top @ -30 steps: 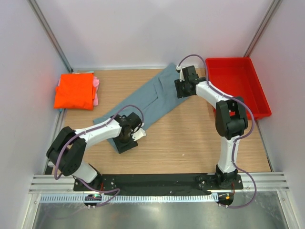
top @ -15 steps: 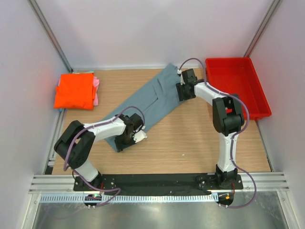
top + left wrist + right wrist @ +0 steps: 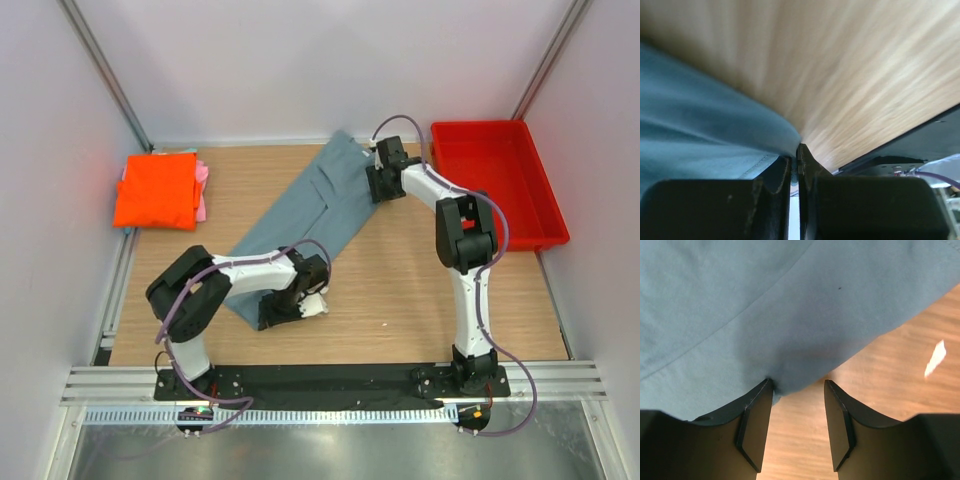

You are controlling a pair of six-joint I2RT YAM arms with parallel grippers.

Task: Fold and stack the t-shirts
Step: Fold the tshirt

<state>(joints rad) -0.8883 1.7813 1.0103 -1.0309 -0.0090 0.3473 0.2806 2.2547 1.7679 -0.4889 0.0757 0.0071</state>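
Folding the grey-blue t-shirt (image 3: pixel 320 205), lying diagonal mid-frame: left gripper (image 3: pixel 799 147) pinched shut on its lower corner, right gripper (image 3: pixel 797 385) half-open astride the upper hem; next prob. needs 2 firm grips.

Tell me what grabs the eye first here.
A long grey-blue t-shirt lies diagonally across the middle of the table. The left gripper is pinching its near corner and the right gripper is open at its far end. A folded orange t-shirt sits far left, and a red bin sits far right.
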